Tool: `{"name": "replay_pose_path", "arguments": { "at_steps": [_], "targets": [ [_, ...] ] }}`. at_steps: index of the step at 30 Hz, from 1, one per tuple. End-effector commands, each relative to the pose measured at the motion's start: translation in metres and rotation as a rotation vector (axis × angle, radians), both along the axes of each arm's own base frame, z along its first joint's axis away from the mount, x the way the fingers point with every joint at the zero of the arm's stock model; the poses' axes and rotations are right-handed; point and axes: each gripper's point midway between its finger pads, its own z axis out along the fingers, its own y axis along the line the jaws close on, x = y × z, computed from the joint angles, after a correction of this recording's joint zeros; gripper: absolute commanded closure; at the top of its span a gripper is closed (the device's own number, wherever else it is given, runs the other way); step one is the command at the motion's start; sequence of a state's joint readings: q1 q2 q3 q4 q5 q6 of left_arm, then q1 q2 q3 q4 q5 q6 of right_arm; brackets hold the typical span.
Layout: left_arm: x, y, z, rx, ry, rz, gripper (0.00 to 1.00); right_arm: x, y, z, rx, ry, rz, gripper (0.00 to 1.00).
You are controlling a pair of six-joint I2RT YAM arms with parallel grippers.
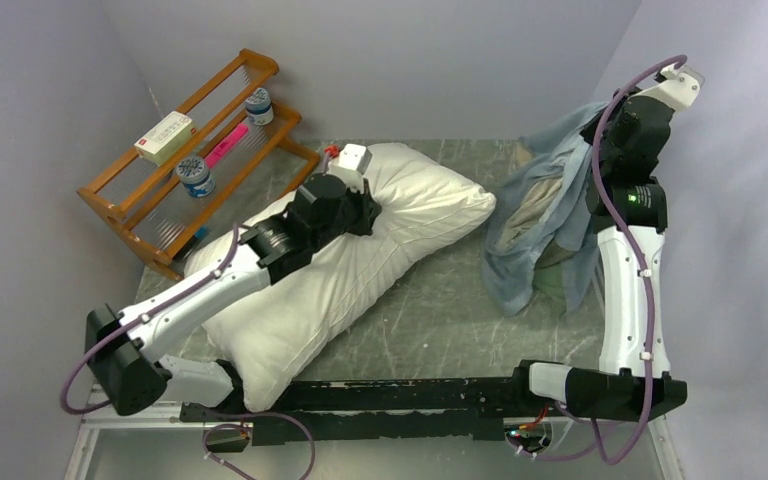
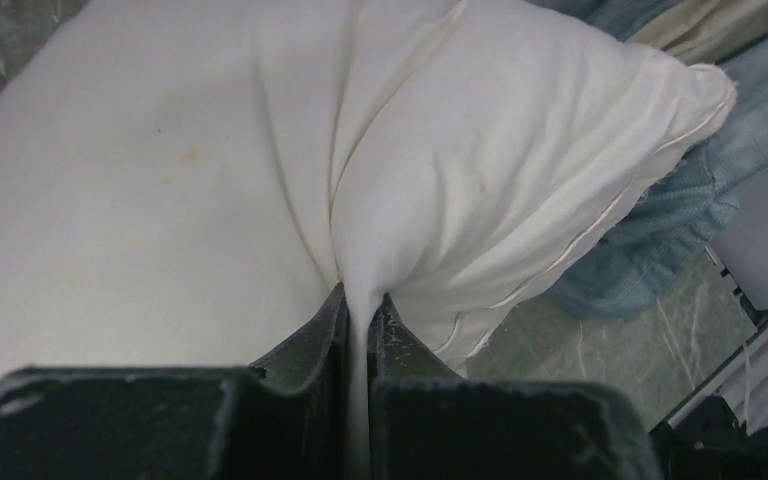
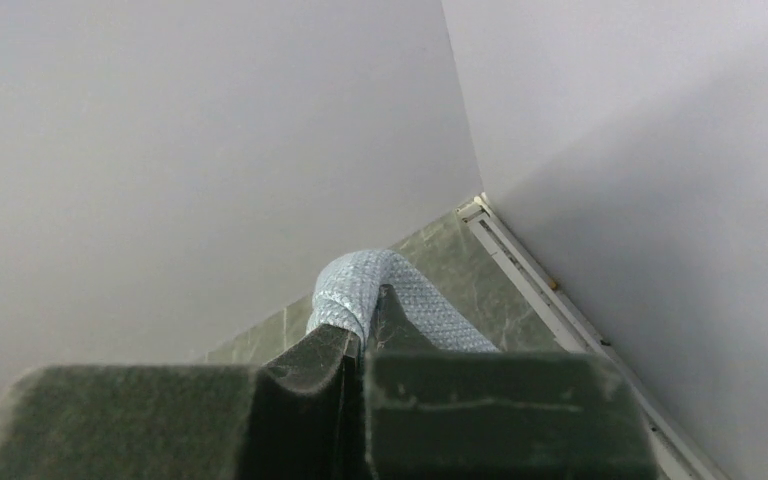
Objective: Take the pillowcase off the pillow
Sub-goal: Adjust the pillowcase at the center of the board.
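Note:
The plump white pillow (image 1: 360, 255) lies bare and slantwise on the table's left half. On top of it my left gripper (image 1: 368, 212) is shut on a pinched fold of its white cloth; that grip (image 2: 363, 300) shows close up in the left wrist view, with the pillow (image 2: 160, 200) filling the frame. The blue-grey pillowcase (image 1: 545, 215) hangs from my right gripper, to the right of the pillow, with beige lining showing, and its lower end rests on the table. My right gripper (image 3: 368, 318) is raised high by the right wall, shut on a bunched edge of the pillowcase (image 3: 370, 285).
A wooden two-tier rack (image 1: 200, 160) stands at the back left with a white box (image 1: 163, 137), two small jars (image 1: 197, 176) and a pink item. The green marbled tabletop (image 1: 440, 300) shows between pillow and pillowcase. Grey walls enclose the left, back and right.

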State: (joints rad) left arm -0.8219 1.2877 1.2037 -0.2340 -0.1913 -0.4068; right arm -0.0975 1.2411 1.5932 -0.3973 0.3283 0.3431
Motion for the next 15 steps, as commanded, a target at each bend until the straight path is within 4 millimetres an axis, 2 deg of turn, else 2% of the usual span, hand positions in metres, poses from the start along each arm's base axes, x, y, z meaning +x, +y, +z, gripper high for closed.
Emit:
{"name": "replay_pose_path", "arguments": {
  "at_steps": [1, 3, 5, 7, 8, 11, 12, 15],
  "targets": [
    [0.029, -0.013, 0.104, -0.195, -0.220, 0.041, 0.95, -0.023, 0.007, 0.031, -0.034, -0.054, 0.040, 1.00],
    [0.038, -0.020, 0.109, -0.201, -0.231, 0.049, 0.95, -0.030, 0.017, 0.023, -0.009, -0.054, 0.087, 1.00],
    [0.046, -0.027, 0.113, -0.209, -0.243, 0.058, 0.95, -0.037, 0.028, 0.006, 0.041, -0.049, 0.136, 1.00],
    [0.055, -0.036, 0.107, -0.196, -0.234, 0.054, 0.95, -0.043, 0.039, -0.020, 0.101, -0.031, 0.177, 1.00],
    [0.058, -0.043, 0.102, -0.188, -0.222, 0.041, 0.95, -0.045, 0.044, -0.042, 0.133, -0.007, 0.196, 1.00],
    [0.060, -0.057, 0.080, -0.186, -0.178, 0.004, 0.95, -0.055, 0.063, -0.086, 0.207, 0.057, 0.264, 1.00],
    [0.058, -0.059, 0.070, -0.183, -0.156, -0.007, 0.95, -0.059, 0.074, -0.101, 0.218, 0.088, 0.298, 1.00],
    [0.051, -0.064, 0.059, -0.216, -0.140, -0.044, 0.95, -0.076, 0.107, -0.143, 0.266, 0.184, 0.418, 1.00]
  ]
}}
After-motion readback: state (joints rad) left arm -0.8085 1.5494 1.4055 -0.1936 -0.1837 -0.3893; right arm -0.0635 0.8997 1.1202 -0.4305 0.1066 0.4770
